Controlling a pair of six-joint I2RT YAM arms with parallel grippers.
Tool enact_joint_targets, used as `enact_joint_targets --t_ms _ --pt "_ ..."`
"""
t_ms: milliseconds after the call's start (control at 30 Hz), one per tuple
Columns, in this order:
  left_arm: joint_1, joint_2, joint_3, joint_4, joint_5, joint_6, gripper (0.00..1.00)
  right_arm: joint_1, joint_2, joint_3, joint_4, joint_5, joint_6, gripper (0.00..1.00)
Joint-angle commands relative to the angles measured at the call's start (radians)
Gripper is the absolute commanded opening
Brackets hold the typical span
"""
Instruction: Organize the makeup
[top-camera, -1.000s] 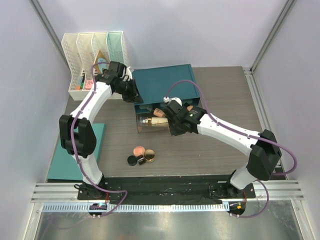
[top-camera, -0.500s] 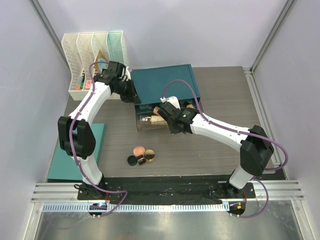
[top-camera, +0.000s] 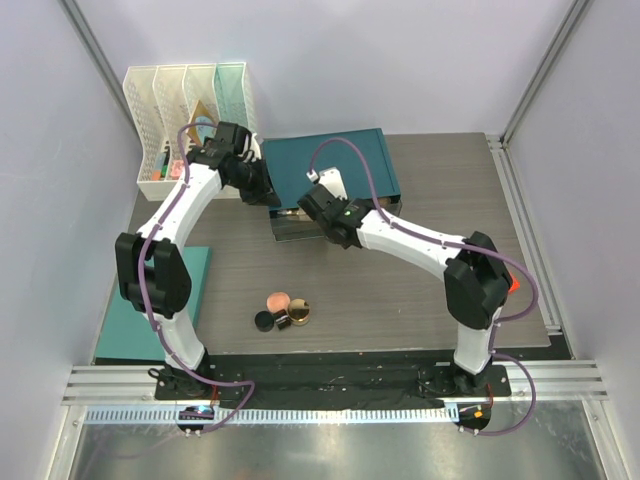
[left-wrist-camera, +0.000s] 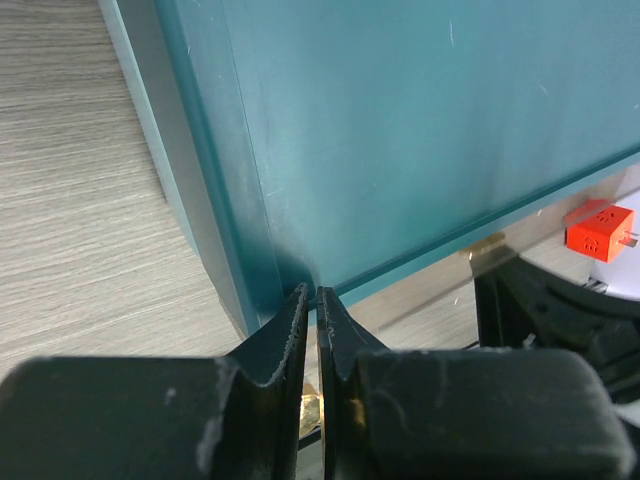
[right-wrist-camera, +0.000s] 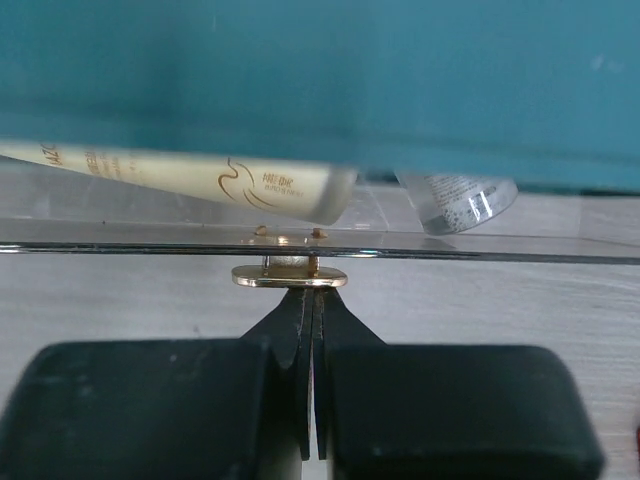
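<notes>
A teal box (top-camera: 340, 165) holds a clear drawer (top-camera: 290, 228) that is almost fully in. My right gripper (top-camera: 318, 212) is shut, its tips (right-wrist-camera: 310, 295) against the drawer's gold handle (right-wrist-camera: 290, 276). Behind the clear front (right-wrist-camera: 450, 245) lie a cream tube (right-wrist-camera: 200, 175) and a clear bottle (right-wrist-camera: 455, 195). My left gripper (top-camera: 268, 195) is shut and empty, its tips (left-wrist-camera: 310, 295) at the teal box's (left-wrist-camera: 420, 130) front left corner. A pink blush compact (top-camera: 278, 301), a black jar (top-camera: 264, 320) and a gold-rimmed compact (top-camera: 298, 312) sit on the table near the front.
White file racks (top-camera: 185, 110) with colourful items stand at the back left. A flat teal lid (top-camera: 140, 320) lies at the left edge. A small red cube (left-wrist-camera: 598, 228) shows at the right of the left wrist view.
The right gripper has moved left and back with the handle, sliding the open drawer into the teal box; the bottles are now covered from above. The left gripper has stayed at the box corner.
</notes>
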Motion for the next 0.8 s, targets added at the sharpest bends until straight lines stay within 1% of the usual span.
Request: enact_joint_targets --t_ms 0,200,300,467,567,600,667,700,733,767 --pt "0.005 0.052 -0.048 -0.178 -0.163 0.078 0.1 -0.025 0.035 0.11 0.13 0.073 -0.004 0.01" --pt "0.005 0.049 -0.043 -0.184 -0.172 0.086 0.1 -0.029 0.1 0.188 0.142 0.02 -0.011 0.01" --pt "0.005 0.045 -0.043 -0.185 -0.174 0.086 0.1 -0.029 0.102 0.205 0.142 0.003 0.001 0.01" --pt "0.005 0.036 -0.027 -0.187 -0.177 0.084 0.13 -0.028 0.036 0.156 0.139 -0.051 0.027 0.01" --pt "0.005 0.026 -0.005 -0.188 -0.191 0.083 0.14 -0.032 -0.042 0.089 0.141 -0.095 0.051 0.05" --pt "0.005 0.023 0.002 -0.188 -0.195 0.081 0.15 -0.033 -0.067 0.069 0.141 -0.112 0.074 0.17" --pt "0.005 0.024 0.022 -0.192 -0.206 0.08 0.15 -0.046 -0.134 0.008 0.139 -0.161 0.119 0.31" --pt "0.005 0.027 0.032 -0.192 -0.206 0.08 0.16 -0.052 -0.157 -0.043 0.139 -0.178 0.175 0.44" --pt "0.004 0.035 0.045 -0.195 -0.209 0.08 0.16 -0.062 -0.179 -0.069 0.141 -0.195 0.209 0.49" --pt "0.004 0.039 0.053 -0.198 -0.208 0.08 0.16 -0.084 -0.222 -0.097 0.141 -0.245 0.241 0.53"
